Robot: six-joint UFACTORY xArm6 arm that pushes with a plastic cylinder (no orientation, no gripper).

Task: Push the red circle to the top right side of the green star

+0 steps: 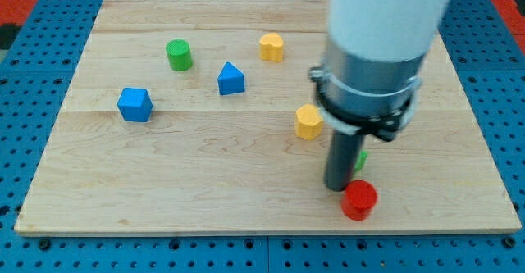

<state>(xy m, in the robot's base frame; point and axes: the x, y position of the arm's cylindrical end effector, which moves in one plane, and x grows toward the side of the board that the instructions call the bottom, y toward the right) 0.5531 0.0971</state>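
The red circle point(359, 200) lies near the view's bottom right of the wooden board point(205, 183). The green star point(361, 159) is mostly hidden behind my rod; only a small green edge shows just above the red circle. My tip point(337, 187) rests on the board right at the red circle's upper left, touching or nearly touching it. The wide white and grey arm body hides the board above the star.
A yellow block point(309, 121) sits just left of the rod. Another yellow block point(271, 47), a blue triangle-like block point(231, 79), a green cylinder point(179, 55) and a blue cube point(134, 104) lie toward the view's top left. The board's bottom edge runs close below the red circle.
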